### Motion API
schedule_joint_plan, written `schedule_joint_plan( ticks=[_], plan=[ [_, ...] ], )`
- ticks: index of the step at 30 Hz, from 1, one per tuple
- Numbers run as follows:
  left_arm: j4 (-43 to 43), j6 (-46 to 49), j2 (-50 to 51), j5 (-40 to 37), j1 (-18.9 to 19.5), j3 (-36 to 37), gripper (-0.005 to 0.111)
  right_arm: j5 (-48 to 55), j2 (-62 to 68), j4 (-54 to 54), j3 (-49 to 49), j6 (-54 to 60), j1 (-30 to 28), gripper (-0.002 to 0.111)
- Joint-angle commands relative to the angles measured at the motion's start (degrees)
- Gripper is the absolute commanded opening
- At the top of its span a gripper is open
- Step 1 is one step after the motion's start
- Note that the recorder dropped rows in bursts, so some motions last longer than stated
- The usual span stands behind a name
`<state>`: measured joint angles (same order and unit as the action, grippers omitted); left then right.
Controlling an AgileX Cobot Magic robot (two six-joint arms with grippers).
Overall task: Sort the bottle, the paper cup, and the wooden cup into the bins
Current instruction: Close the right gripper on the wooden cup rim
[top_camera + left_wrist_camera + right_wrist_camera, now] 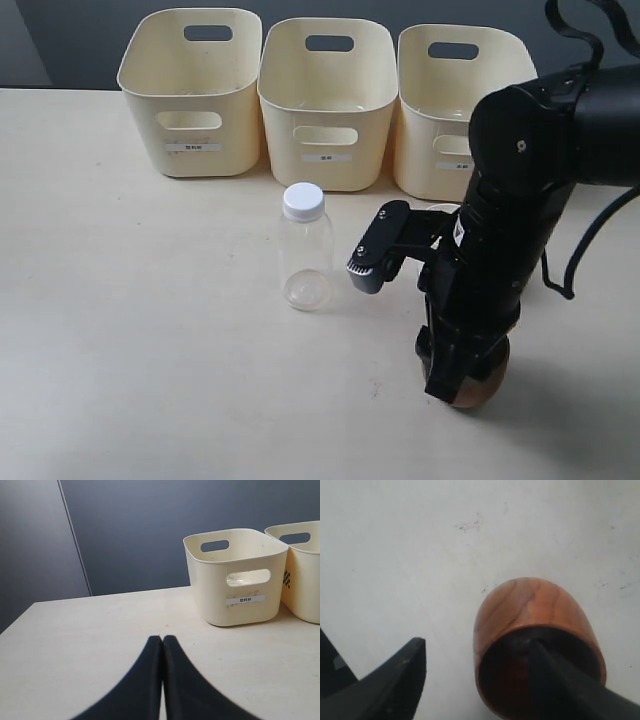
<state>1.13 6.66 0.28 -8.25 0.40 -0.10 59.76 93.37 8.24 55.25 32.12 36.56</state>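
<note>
Nearest the front edge of the desk (150, 380), the right tool (477, 680) stands open around the rim of the wooden cup (530, 615): one finger is inside the dark bowl, the other outside and apart from the wall, so nothing is gripped yet. In the exterior view only a sliver of the cup shows beneath the arm, upright on the desk. It looks stiff and fairly light, with a smooth, rounded outer wall that could slide; pinching the rim wall between inner and outer finger seems the surest hold, and firm pressure should do it no harm.

Further back, to the left, the bottle (304, 250) stands upright and capped, well apart from the tool; thin clear plastic, probably light and easily tipped. A trace of white at the arm may be the paper cup, too hidden to say.

The left tool (162, 680) is closed on nothing, low over bare desk.

Farthest off, the three bins (328, 100) stand in a row.
</note>
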Motion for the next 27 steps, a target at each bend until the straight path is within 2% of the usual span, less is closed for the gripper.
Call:
schedule_joint_plan(
  ticks=[1, 15, 18, 21, 24, 27],
  plan=[
    [0.1, -0.1, -0.3, 0.5, 0.0, 0.1, 0.0, -1.4, 1.0, 0.1, -0.3, 0.0, 0.0, 0.058],
    [0.1, -0.1, -0.3, 0.5, 0.0, 0.1, 0.0, -2.0, 2.9, 0.0, -0.3, -0.7, 0.0, 0.058],
    [0.1, -0.1, -0.3, 0.5, 0.0, 0.1, 0.0, -2.0, 3.5, 0.0, -0.3, -0.9, 0.0, 0.055],
    [0.1, -0.1, -0.3, 0.5, 0.0, 0.1, 0.0, -1.9, 4.0, -0.1, -0.3, -0.9, 0.0, 0.046],
    [0.1, -0.1, -0.3, 0.5, 0.0, 0.1, 0.0, -0.9, 5.0, -0.1, -0.3, -0.9, 0.0, 0.031],
    [0.1, -0.1, -0.3, 0.5, 0.0, 0.1, 0.0, 0.2, 5.2, -0.3, -0.3, -0.9, 0.0, 0.003]
  ],
)
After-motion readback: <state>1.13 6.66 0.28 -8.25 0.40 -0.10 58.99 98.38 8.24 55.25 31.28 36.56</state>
